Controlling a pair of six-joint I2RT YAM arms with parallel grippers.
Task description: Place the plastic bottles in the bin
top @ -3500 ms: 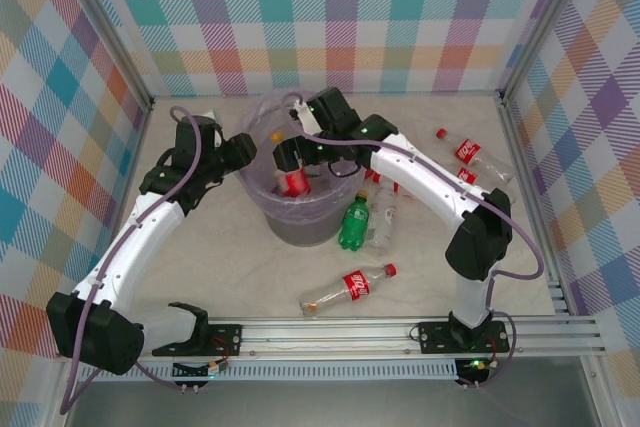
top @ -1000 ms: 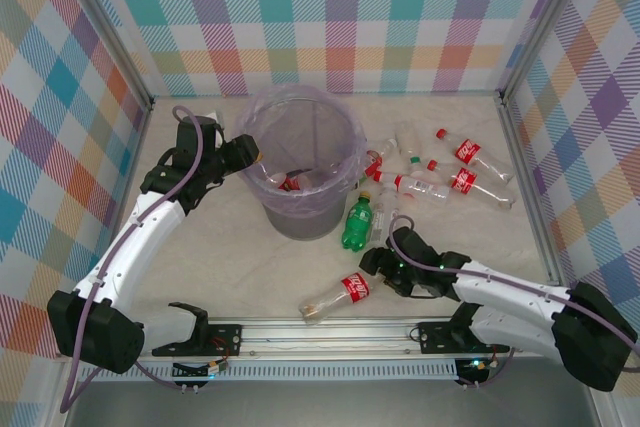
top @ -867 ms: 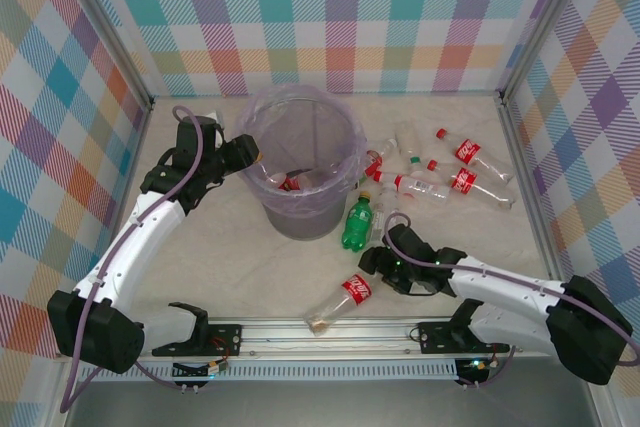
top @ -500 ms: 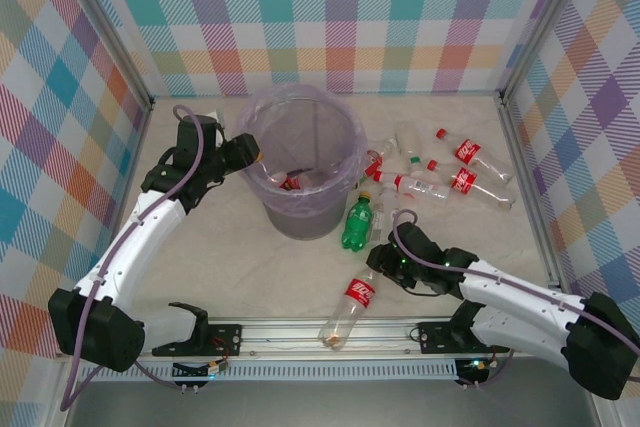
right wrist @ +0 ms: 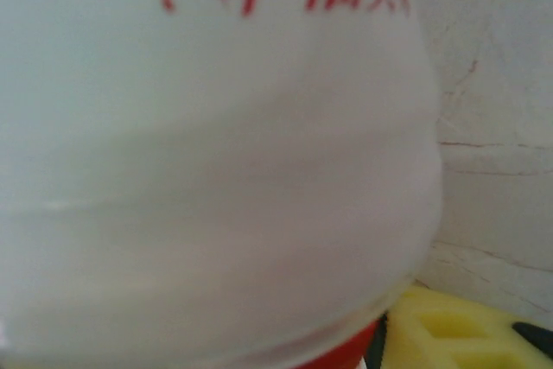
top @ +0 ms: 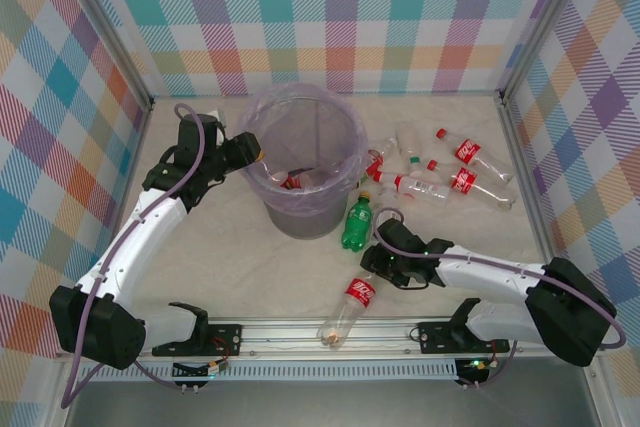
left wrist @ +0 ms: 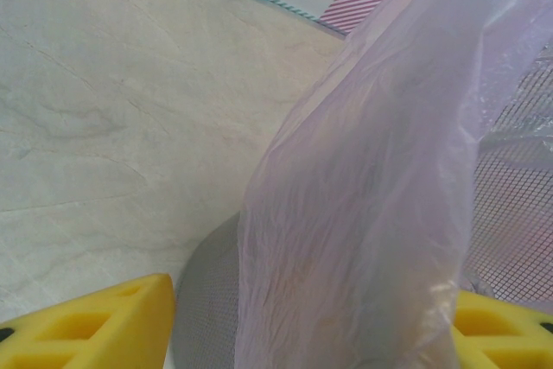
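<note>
**Top view:** The red-labelled bottle [top: 352, 299] lies flat in front of the bin [top: 300, 219]. Its long axis runs diagonally, base away from the bin and cap toward the right gripper [top: 383, 265]. The left gripper [top: 243, 152] sits at the bin's left rim.

**Left wrist:** 2 fingers [left wrist: 86, 326] are spread wide astride the bin's liner [left wrist: 363, 196], so the claw is released.

**Right wrist:** The bottle wall lies against 1 finger [right wrist: 458, 334], and I cannot tell whether the claw has closed. Clamp squarely across the neck, or the bottle will likely pivot.

Bright, even light casts soft shadows, while the bottle [right wrist: 216, 170] pressed near the right wrist camera blurs.
</note>
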